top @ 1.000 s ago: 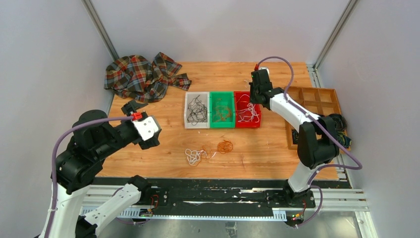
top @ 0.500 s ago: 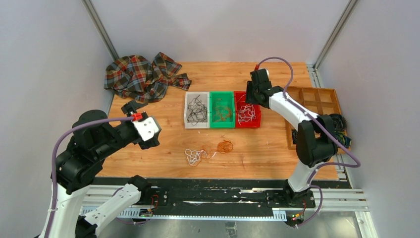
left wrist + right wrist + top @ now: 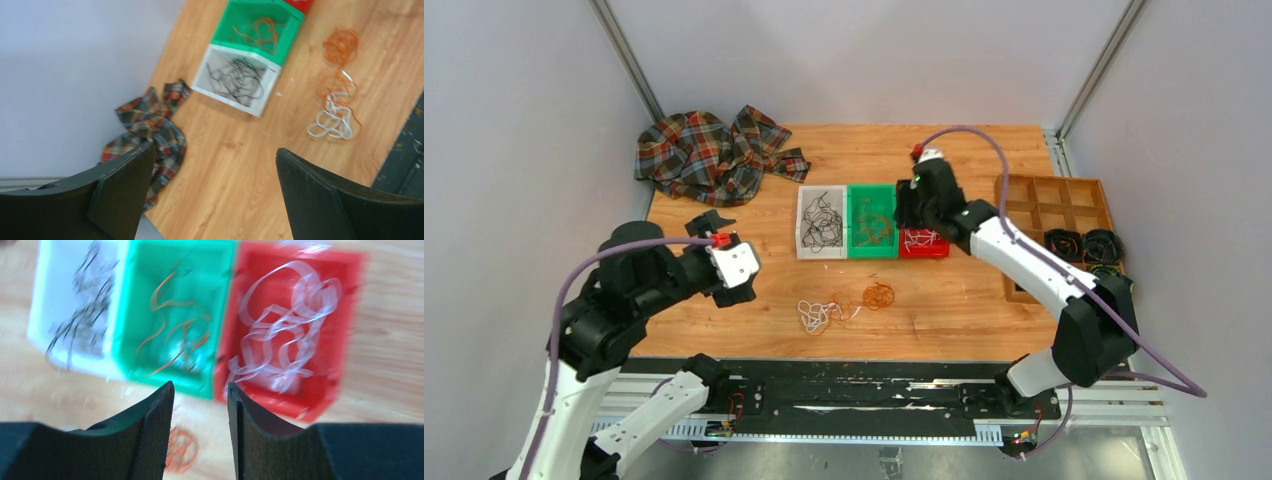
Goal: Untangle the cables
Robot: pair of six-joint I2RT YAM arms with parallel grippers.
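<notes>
Wooden tabletop (image 3: 964, 300): we see loose cables (image 3: 839, 305), thin white and orange loops, tangled near its front edge.
Left gripper (image 3: 215, 150): jaws wide apart, empty.
Right gripper (image 3: 200, 390): ribbed jaws slightly apart, gripping nothing, above the bins.
Bins: white bin (image 3: 40, 300) holds black cables (image 3: 85, 315); green bin (image 3: 200, 270), orange-brown cables (image 3: 175, 330); red bin (image 3: 350, 300), curly white cables (image 3: 285, 330).
Far corner: crumpled plaid cloth (image 3: 709, 155).
</notes>
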